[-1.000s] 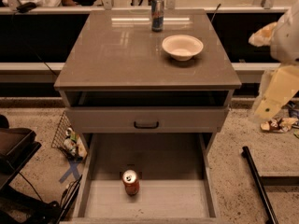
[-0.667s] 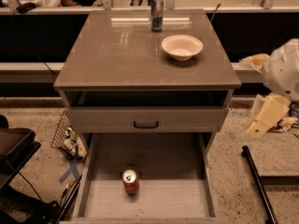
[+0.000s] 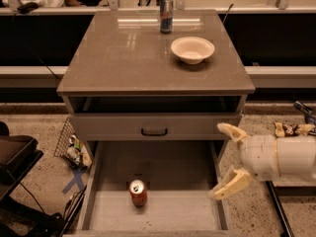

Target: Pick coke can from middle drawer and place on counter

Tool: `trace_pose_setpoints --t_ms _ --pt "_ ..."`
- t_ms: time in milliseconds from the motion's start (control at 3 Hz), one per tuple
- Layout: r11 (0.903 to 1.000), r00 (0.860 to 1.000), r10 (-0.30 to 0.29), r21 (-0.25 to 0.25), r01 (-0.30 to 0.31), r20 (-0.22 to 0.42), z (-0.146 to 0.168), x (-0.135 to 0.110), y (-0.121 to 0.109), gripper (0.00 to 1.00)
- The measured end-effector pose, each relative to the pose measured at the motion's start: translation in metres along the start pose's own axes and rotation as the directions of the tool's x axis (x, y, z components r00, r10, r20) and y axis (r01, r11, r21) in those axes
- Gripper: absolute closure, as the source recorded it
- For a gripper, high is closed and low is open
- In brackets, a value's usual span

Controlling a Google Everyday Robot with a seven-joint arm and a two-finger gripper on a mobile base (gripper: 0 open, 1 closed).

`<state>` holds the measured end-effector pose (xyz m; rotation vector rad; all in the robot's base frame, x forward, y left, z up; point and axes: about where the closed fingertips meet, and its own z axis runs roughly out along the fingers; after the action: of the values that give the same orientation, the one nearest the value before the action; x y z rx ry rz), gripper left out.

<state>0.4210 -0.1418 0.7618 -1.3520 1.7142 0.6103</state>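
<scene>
Holding the gripper (image 3: 226,158) spread wide and empty by the right wall of the middle drawer (image 3: 168,211), below the front-right corner of the counter (image 3: 133,58), probably lining up sideways on the coke can (image 3: 138,192), standing upright front-left of centre.

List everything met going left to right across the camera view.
Coke can in the middle drawer → blue-and-silver can on the counter → white bowl → open gripper, right of the drawer.

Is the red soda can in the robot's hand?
No, the small red-orange soda can stands in the pale grey drawer tray, while the open hand hovers apart at its right edge.
</scene>
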Motion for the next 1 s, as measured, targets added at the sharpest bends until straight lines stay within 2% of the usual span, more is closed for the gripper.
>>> trace_pose_setpoints --t_ms 333,667,1000 --pt "0.9994 0.98 0.036 -0.008 -0.035 0.197 0.043 0.027 0.032 0.0" --pt "0.9994 0.981 0.034 -0.007 -0.034 0.189 0.044 0.026 0.032 0.0" --pt "0.9997 0.993 0.018 0.013 -0.019 0.113 0.069 0.032 0.038 0.0"
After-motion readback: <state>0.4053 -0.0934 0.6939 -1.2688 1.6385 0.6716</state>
